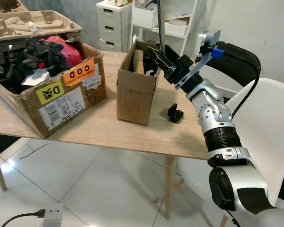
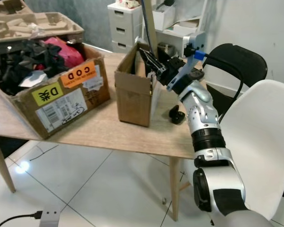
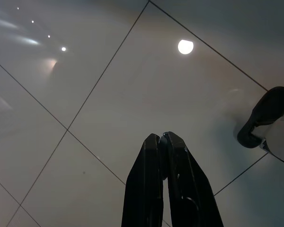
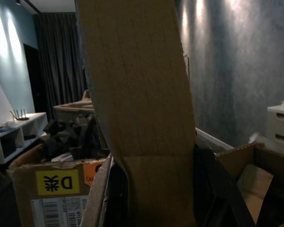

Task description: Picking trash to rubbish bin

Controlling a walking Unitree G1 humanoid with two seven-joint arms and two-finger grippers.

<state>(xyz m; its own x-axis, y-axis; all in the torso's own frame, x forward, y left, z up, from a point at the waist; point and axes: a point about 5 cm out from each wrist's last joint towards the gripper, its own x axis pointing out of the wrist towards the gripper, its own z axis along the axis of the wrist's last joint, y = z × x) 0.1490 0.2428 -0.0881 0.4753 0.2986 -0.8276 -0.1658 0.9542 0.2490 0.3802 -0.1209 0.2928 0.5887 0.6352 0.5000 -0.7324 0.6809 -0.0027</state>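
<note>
Right end effector (image 1: 154, 56) is raised over the tabletop (image 1: 104, 127), held above the open top of the small cardboard box (image 1: 135, 92). Its black fingers (image 1: 157, 57) sit above the box's upper rim, on the side nearest the arm. In the right wrist view a tall strip of cardboard (image 4: 142, 113) stands between the two fingers, so the right end effector looks clenched on the cardboard; the exact contact is hidden by the strip itself.

Small cardboard box stands upright near the tabletop's front edge, directly under the right end effector's tips. A small black object (image 1: 175, 114) lies on the tabletop just beside the box, below the right end effector's wrist, not touching the fingers. A large cardboard box (image 1: 61, 97) with yellow and orange labels, packed with dark items, sits well apart from the right end effector, beyond the small box on the far side from the arm. A white chair (image 1: 265, 123) is beside the right arm.

Left end effector (image 3: 164, 142) hangs idle over the tiled floor (image 3: 85, 94), fingers pressed together, clenched on nothing.
</note>
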